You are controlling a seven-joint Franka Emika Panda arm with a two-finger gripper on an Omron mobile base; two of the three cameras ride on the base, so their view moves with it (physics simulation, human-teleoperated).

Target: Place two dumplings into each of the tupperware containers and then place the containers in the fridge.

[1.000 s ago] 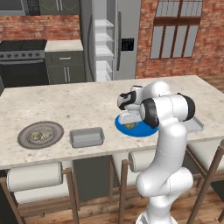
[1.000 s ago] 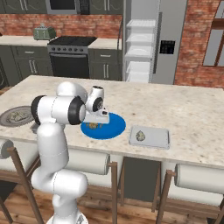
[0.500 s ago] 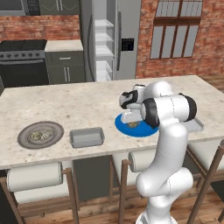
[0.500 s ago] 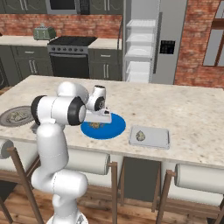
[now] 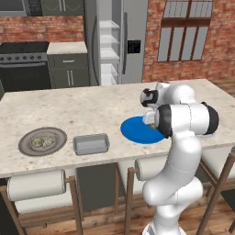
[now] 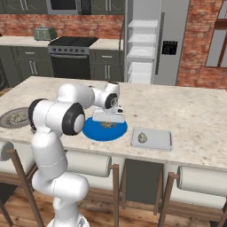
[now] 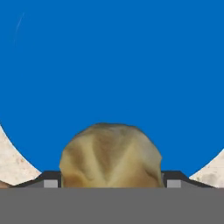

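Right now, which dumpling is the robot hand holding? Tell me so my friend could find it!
Find the long stone counter and the round blue plate on it. The dumpling is held above that plate, a tan wrinkled lump between the gripper fingers. It is the one above the blue; another lies in the grey tray beside it.

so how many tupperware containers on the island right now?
2. One tupperware container sits between the grey plate and the blue plate, with nothing visible inside. The other lies right of the blue plate and holds one dumpling.
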